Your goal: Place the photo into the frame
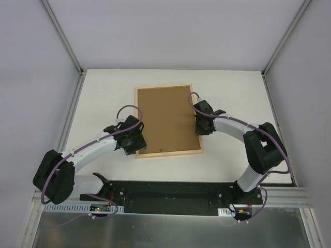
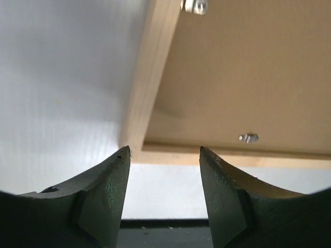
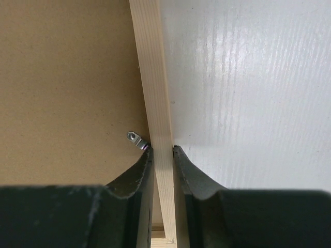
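Observation:
The frame (image 1: pixel 164 87) lies flat on the table with its back up, and a plain brown backing board (image 1: pixel 165 121) fills it. The photo is hidden. My right gripper (image 1: pixel 199 129) is shut on the frame's right wood strip (image 3: pixel 152 77), one finger on the inner side by a metal tab (image 3: pixel 135 138) and the other on the table side (image 3: pixel 162 148). My left gripper (image 1: pixel 137 148) hangs open at the frame's near-left corner (image 2: pixel 150 77), with nothing between its fingers (image 2: pixel 164 150).
Small metal tabs (image 2: pixel 249 138) sit on the backing board along the frame's edges. The white table (image 1: pixel 103 98) is walled by pale panels left, right and behind. The arms' black base rail (image 1: pixel 170 191) runs along the near edge.

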You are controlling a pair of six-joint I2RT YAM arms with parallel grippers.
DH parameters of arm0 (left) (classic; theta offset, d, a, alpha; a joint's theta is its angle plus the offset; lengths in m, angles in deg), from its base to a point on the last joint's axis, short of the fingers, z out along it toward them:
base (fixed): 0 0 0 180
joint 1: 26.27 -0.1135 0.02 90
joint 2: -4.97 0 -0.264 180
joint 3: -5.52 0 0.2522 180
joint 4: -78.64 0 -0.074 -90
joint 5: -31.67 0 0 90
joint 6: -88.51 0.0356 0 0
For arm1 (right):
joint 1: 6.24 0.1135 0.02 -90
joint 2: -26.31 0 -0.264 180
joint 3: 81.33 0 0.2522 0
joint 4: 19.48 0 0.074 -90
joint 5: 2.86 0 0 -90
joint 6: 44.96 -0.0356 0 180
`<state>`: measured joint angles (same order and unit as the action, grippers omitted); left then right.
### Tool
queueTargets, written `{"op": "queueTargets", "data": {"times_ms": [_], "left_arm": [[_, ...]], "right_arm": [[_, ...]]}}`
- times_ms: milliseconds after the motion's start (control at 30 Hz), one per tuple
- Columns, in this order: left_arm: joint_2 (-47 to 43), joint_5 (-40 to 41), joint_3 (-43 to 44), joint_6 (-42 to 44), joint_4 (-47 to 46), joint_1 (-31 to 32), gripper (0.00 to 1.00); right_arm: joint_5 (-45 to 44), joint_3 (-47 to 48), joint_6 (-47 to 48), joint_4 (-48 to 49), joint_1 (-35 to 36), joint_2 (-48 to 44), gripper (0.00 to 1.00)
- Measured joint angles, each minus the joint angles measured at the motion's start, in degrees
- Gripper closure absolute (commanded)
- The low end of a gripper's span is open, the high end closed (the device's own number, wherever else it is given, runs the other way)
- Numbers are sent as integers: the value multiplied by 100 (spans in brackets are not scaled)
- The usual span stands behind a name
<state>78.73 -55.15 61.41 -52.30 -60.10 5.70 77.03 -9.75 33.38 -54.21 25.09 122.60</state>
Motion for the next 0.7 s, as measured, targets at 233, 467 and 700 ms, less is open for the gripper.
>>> {"op": "queueTargets", "data": {"times_ms": [233, 467, 700], "left_arm": [[-111, 356, -164, -2149, 83, 1104, 40], [496, 367, 111, -3045, -31, 1228, 39], [813, 404, 267, -3388, -219, 1270, 39]], "right_arm": [[-63, -319, -365, 337, 2, -205, 100], [-107, -876, -817, 981, 15, -553, 100], [-94, -1180, -1211, 1451, 162, -686, 100]]}}
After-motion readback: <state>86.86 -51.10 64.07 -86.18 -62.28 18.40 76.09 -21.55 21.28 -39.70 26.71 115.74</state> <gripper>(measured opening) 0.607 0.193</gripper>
